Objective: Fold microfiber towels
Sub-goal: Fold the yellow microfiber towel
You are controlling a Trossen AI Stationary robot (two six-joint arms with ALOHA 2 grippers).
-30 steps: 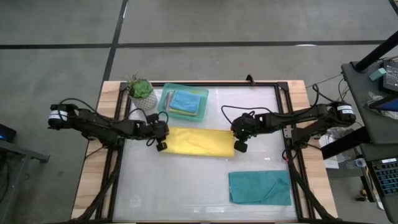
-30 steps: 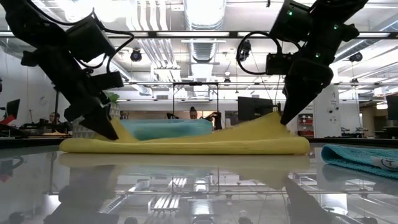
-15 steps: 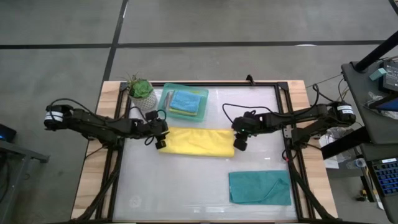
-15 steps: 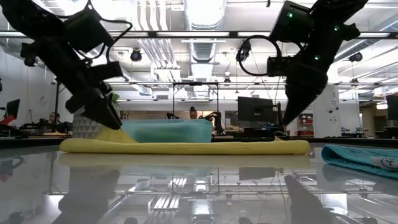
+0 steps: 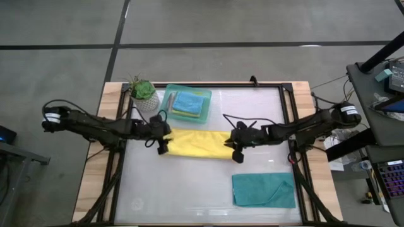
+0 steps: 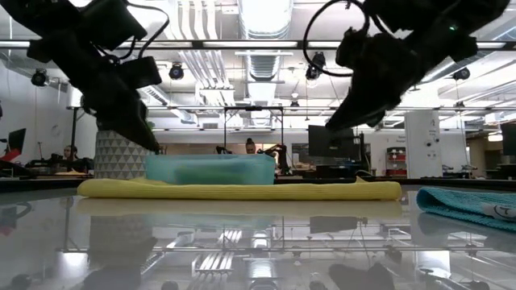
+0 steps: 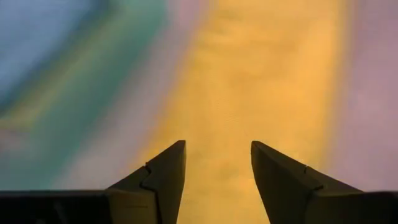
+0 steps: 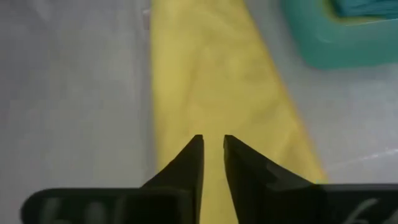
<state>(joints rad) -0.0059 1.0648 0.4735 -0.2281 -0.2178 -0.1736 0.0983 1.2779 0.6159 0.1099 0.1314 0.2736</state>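
Note:
The yellow towel (image 5: pixel 197 144) lies flat on the table as a long folded strip, and it also shows in the low view (image 6: pixel 242 191). My left gripper (image 5: pixel 162 145) hovers open over the strip's left end (image 7: pixel 249 81), clear of it. My right gripper (image 5: pixel 235 151) hovers over the strip's right end (image 8: pixel 211 74), with only a narrow gap between its fingertips. A folded teal towel (image 5: pixel 264 190) lies at the near right. Other folded towels, a light blue one on top, lie stacked in the mint tray (image 5: pixel 187 104).
The mint tray's wall (image 6: pixel 211 169) stands just behind the yellow strip. A small potted plant (image 5: pixel 142 92) stands at the far left, close to my left arm. The near left part of the table holds nothing.
The yellow towel's right end, held up a second ago, has dropped flat, and its left end has since settled too. My right gripper has let go, risen, and moved toward the table's left edge over the strip. My left gripper has risen off the left end.

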